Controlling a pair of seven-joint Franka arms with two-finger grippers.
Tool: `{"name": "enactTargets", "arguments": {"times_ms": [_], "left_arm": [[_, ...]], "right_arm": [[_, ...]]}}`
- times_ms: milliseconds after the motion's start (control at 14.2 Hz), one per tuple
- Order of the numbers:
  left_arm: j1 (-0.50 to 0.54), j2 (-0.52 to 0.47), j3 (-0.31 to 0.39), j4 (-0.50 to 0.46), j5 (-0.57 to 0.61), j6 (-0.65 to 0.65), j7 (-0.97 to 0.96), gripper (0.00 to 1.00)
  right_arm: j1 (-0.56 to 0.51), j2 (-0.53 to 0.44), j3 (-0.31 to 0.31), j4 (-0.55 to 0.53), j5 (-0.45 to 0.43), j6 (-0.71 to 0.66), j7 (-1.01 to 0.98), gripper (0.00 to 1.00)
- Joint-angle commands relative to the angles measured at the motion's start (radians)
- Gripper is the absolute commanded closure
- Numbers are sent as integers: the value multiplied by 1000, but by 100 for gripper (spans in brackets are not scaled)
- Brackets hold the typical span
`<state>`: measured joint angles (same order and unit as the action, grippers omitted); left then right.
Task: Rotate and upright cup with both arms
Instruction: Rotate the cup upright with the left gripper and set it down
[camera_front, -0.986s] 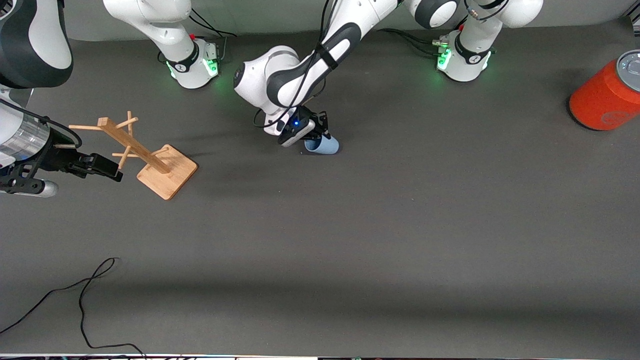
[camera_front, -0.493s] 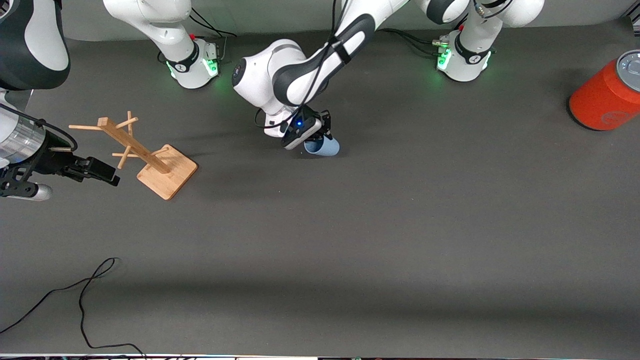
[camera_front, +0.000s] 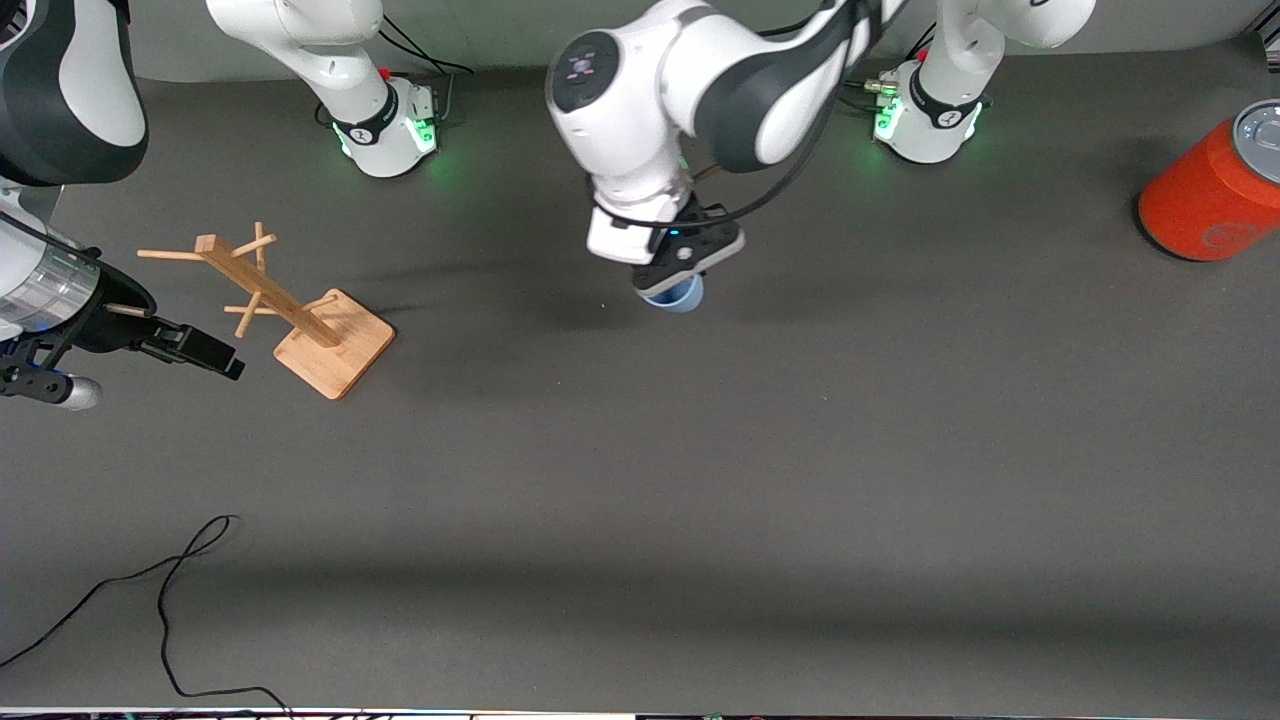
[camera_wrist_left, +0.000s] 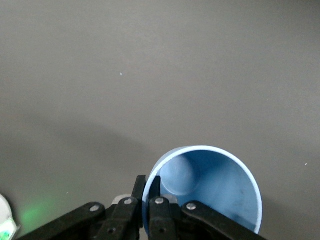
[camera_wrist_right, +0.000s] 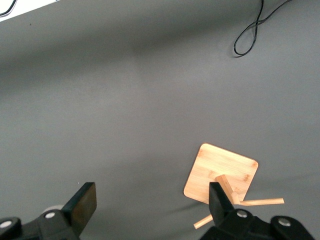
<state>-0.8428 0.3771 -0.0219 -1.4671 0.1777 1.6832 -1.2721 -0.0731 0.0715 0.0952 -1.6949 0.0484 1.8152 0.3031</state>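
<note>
The left end effector (camera_front: 672, 290) is clamped on the rim of the cup (camera_front: 681, 296) — one finger inside the wall, one outside, as the left wrist view shows (camera_wrist_left: 152, 207). The light blue cup (camera_wrist_left: 207, 192) hangs mouth-up over the grey surface (camera_front: 760, 460), roughly midway between the two arm bases. The right end effector (camera_front: 205, 350) hovers with its fingers spread wide and nothing between them, over the surface just beside the wooden rack (camera_front: 290, 310), whose square base (camera_wrist_right: 221, 172) shows in the right wrist view. An orange can (camera_front: 1215, 185) stands at the left arm's end — well apart from the cup. A black cable (camera_front: 150, 600) lies near the front camera.
</note>
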Motion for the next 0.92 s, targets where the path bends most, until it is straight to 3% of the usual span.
{"name": "enactTargets", "arguments": {"times_ms": [0, 141, 352, 845], "left_arm": [[40, -165, -6, -403, -42, 307, 42, 100], [65, -147, -6, -514, -90, 488, 91, 100], [90, -46, -4, -539, -167, 628, 178, 100], [122, 46, -6, -515, -168, 717, 220, 100]], "right_arm": [[19, 20, 9, 23, -92, 31, 28, 0], [35, 20, 6, 27, -97, 36, 30, 0], [32, 22, -3, 24, -91, 35, 30, 0], [38, 20, -2, 27, -96, 39, 30, 0]]}}
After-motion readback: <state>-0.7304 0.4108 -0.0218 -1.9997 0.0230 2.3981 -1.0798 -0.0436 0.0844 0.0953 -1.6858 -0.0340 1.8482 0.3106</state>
